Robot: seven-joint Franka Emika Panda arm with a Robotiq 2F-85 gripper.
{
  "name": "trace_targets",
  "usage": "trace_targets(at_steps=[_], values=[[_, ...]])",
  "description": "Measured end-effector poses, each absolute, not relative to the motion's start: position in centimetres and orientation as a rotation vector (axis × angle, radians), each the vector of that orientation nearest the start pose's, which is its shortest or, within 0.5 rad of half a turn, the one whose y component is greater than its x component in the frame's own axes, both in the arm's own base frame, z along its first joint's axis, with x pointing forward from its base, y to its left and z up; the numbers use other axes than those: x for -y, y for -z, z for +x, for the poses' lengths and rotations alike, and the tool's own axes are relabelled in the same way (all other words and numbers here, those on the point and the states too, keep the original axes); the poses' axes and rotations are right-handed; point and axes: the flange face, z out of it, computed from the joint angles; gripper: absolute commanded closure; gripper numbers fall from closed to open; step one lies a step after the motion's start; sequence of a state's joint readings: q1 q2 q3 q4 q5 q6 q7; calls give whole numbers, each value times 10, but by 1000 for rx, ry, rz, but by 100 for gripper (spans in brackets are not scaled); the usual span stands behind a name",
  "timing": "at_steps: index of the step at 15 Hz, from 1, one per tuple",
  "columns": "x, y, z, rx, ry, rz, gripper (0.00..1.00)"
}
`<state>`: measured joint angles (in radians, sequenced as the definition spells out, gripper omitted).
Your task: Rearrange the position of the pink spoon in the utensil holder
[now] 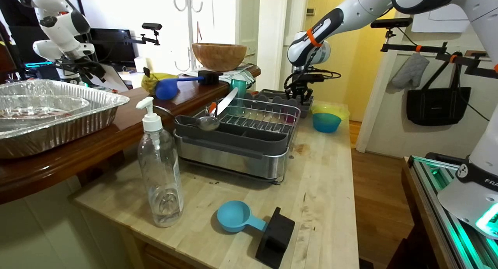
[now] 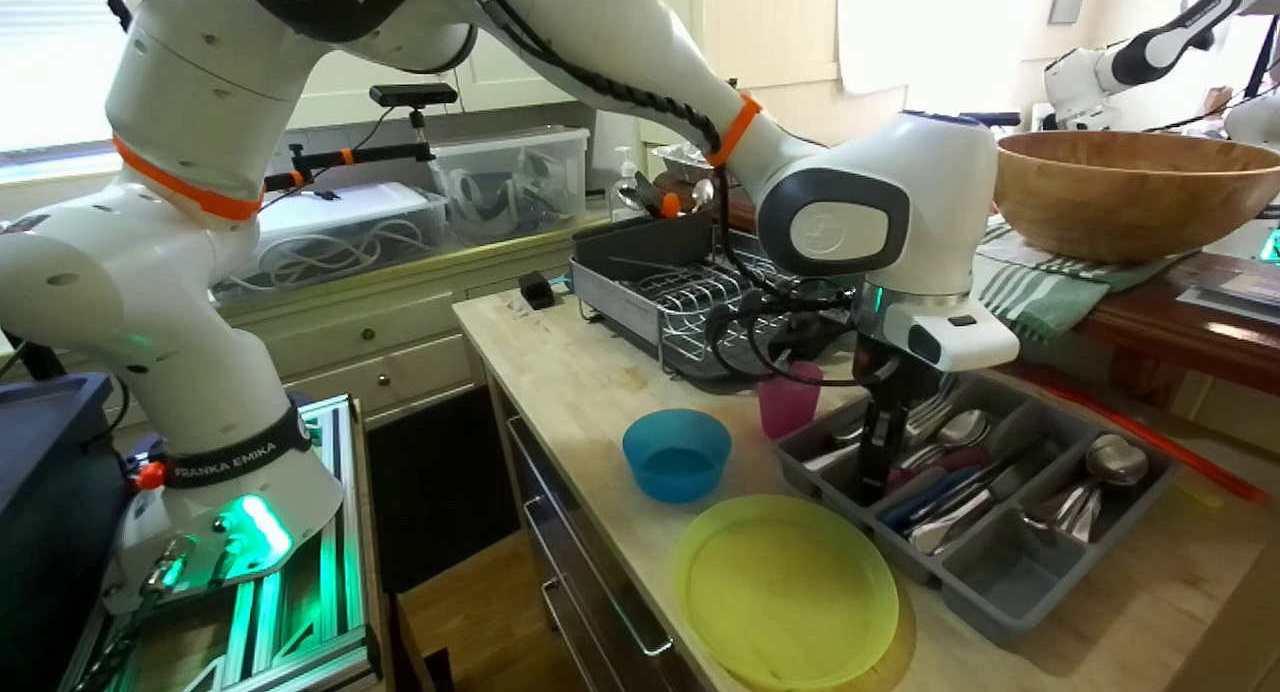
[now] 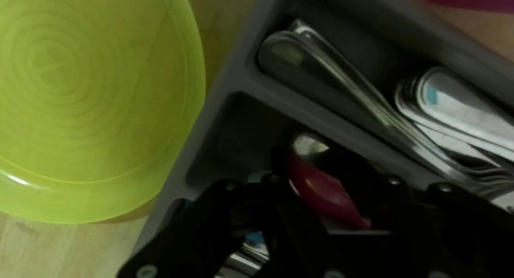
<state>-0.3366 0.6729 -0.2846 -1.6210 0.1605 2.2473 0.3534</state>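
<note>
The pink spoon (image 3: 323, 189) lies in a compartment of the grey utensil tray (image 3: 225, 79), beside metal cutlery. A dark pink part of it also shows behind the gripper in an exterior view (image 2: 945, 462). The tray (image 2: 1000, 622) stands on the counter there. My gripper (image 3: 317, 165) is lowered into the tray, its black fingers on either side of the pink spoon. It points down in both exterior views (image 1: 299, 100) (image 2: 872, 487). The jaws are still partly open and are not yet closed on the spoon. The spoon's lower end is hidden behind the gripper.
A yellow plate (image 2: 785, 592), a blue bowl (image 2: 678, 454) and a pink cup (image 2: 790, 400) stand close to the tray. The dish rack (image 1: 233, 160) with its dark caddy (image 1: 268, 142) stands beyond the cup. A wooden bowl (image 2: 1130, 197) sits on the raised ledge.
</note>
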Motion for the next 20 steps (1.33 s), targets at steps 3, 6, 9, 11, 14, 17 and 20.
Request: trace_targets(at_steps=[3,6,9,11,14,17,20], values=[[372,-241,581,-1544,-35,-2792,100],[370,-241,582,-1539,-37,-2795,98],[370,-241,582,-1538,-37,-2796,98],[370,-242,582,-1537,-37,-2796,98],[371,-245,582,-1515,-34,-2806,98],[375,-259,580,-1470,-3,-2822,98],[380,-278,578,-1438,41,-2823,98]])
